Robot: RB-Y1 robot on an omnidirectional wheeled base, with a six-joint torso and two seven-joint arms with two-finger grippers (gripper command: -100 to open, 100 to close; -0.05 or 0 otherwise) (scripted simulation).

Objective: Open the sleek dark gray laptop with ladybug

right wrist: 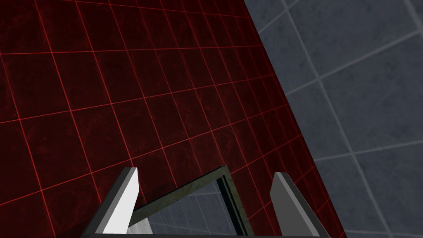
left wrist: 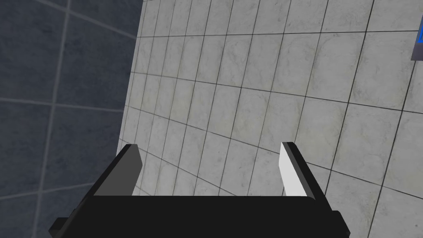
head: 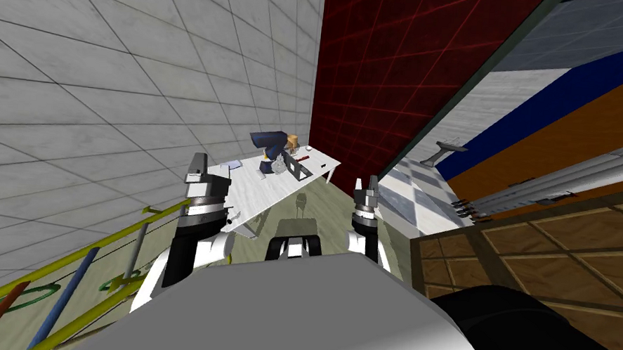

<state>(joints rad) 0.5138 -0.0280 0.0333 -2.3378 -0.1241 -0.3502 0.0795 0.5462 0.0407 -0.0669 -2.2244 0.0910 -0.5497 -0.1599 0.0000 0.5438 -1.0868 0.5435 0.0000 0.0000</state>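
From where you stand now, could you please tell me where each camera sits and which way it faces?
Head view: on the head, looking steeply down and forward at a white table; both raised forearms show, with the left gripper and right gripper.
Left wrist view: on the left hand, looking along its open fingers at a grey tiled wall.
Right wrist view: on the right hand, looking along its open fingers at a dark red wall.
Shared: both walls also show in the head view.
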